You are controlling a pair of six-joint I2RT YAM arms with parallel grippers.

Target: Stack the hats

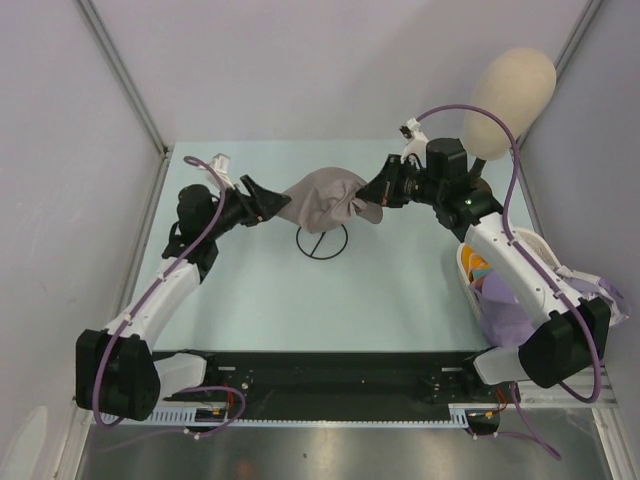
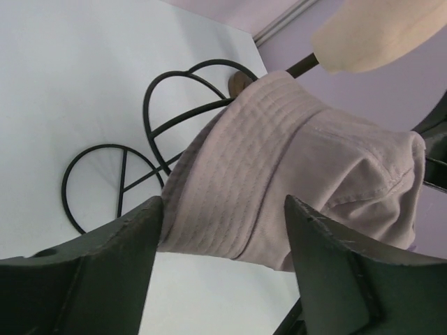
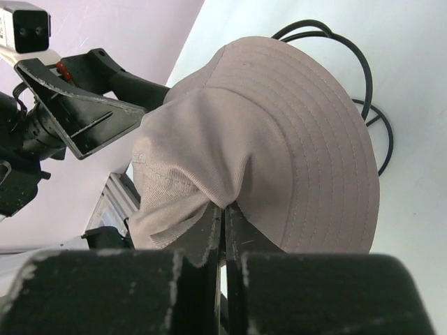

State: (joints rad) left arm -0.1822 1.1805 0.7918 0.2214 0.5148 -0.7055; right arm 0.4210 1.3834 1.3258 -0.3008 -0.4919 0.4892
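Observation:
A lavender-grey bucket hat [image 1: 325, 203] hangs in the air above a black wire stand [image 1: 322, 243] at the middle back of the table. My right gripper [image 1: 374, 194] is shut on a pinched fold of the hat's fabric, shown in the right wrist view [image 3: 225, 207] with the hat [image 3: 279, 139] spread beyond it. My left gripper [image 1: 278, 207] is open at the hat's left edge; in the left wrist view [image 2: 223, 209] its fingers stand apart on either side of the brim [image 2: 279, 181]. An orange hat [image 1: 481, 267] peeks from a white bin at the right. Pink and teal hats are hidden.
A beige mannequin head [image 1: 512, 98] on a pole stands at the back right, also in the left wrist view [image 2: 377, 31]. The white bin [image 1: 464, 262] sits under my right arm with purple fabric [image 1: 505, 310] in it. Walls close in left, back and right.

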